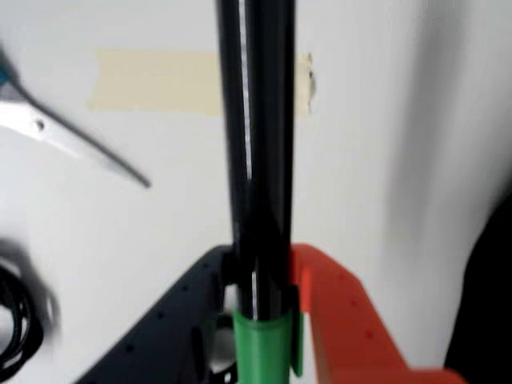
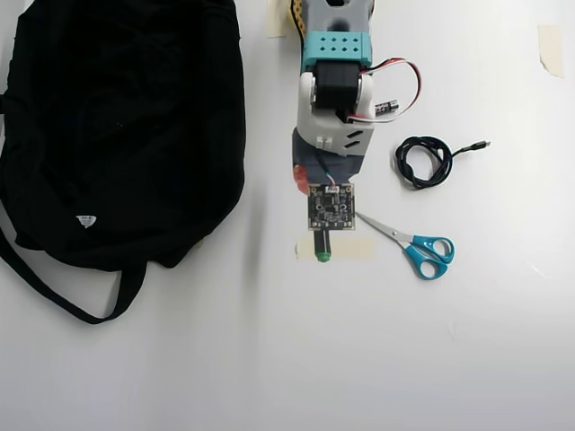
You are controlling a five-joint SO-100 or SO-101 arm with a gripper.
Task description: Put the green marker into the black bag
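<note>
the black bag [image 2: 126, 126] slumps on the left of the desk [image 2: 269, 359] in the overhead view, its inside not visible. right of it, the fingers [image 1: 264, 280], one black, one orange, clamp the green marker [image 1: 258, 160]: slim dark barrel, bright green cap. its long axis runs straight up the wrist view, over tape [image 1: 152, 80].
</note>
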